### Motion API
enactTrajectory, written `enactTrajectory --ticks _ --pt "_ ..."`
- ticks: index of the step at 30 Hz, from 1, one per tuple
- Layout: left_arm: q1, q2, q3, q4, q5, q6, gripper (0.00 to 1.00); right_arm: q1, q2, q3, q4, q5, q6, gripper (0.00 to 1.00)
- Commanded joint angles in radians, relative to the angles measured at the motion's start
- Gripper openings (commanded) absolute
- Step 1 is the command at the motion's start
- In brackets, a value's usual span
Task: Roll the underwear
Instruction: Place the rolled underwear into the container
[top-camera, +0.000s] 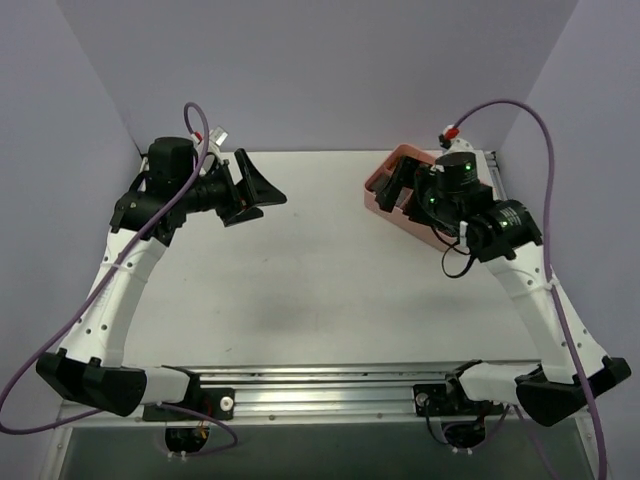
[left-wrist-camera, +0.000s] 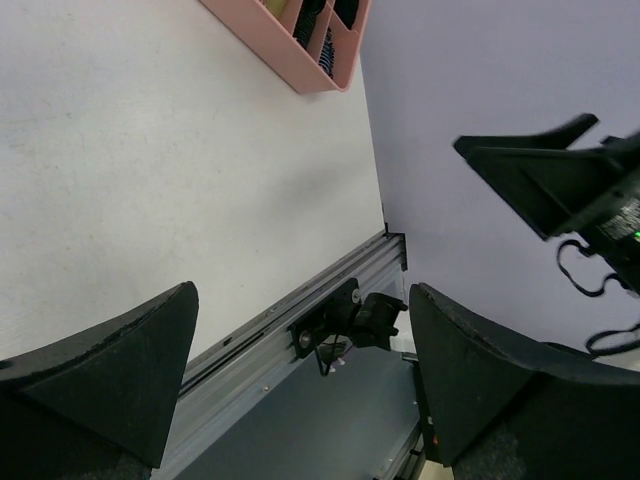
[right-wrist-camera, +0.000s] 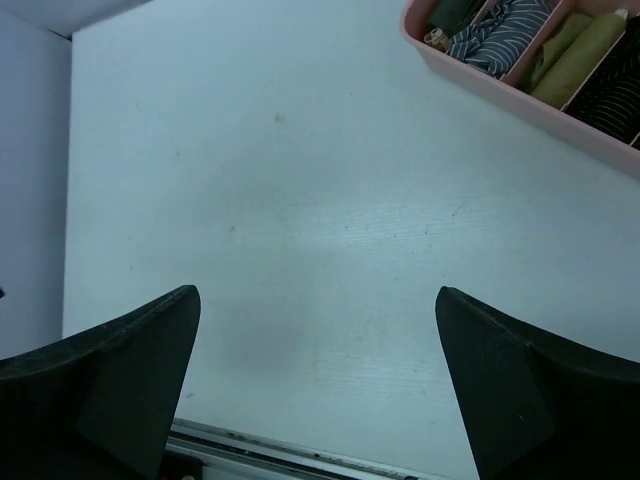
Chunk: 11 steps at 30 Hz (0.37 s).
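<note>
Black wedge-shaped fingers (right-wrist-camera: 120, 370) of the right end effector (right-wrist-camera: 317, 300) fill the lower corners of the right wrist view. They stand wide apart with only bare white worktop (right-wrist-camera: 300, 200) between them.

In the upper right of that view sits a pink divided plastic tray (right-wrist-camera: 470, 75). The dark navy pinstriped underwear (right-wrist-camera: 495, 30) lies bunched in the tray's leftmost visible compartment, touching no finger. An olive-yellow rolled cloth (right-wrist-camera: 580, 45) fills the next compartment, and a black finely striped bundle (right-wrist-camera: 615, 90) lies beyond it at the right edge.

From above, the tray sits at the upper right of the worktop, partly hidden by the right arm's wrist.

At the upper left of the overhead view, the left end effector (top-camera: 255, 190) hangs above the worktop. Its fingers are spread apart and hold nothing.
</note>
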<state>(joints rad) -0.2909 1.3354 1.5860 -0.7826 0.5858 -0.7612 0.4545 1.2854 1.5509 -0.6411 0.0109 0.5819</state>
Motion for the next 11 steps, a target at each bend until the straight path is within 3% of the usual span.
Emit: enactTrajectory --ticks 1,11 --pt "-0.013 -0.034 0.041 -0.013 -0.046 0.078 0.94 -0.01 -0.073 -0.009 -0.087 0.038 0.09 1.0" --pt "-0.068 -0.166 -0.061 0.071 -0.061 0.086 0.94 -0.008 -0.215 -0.031 -0.151 0.034 0.05 1.0"
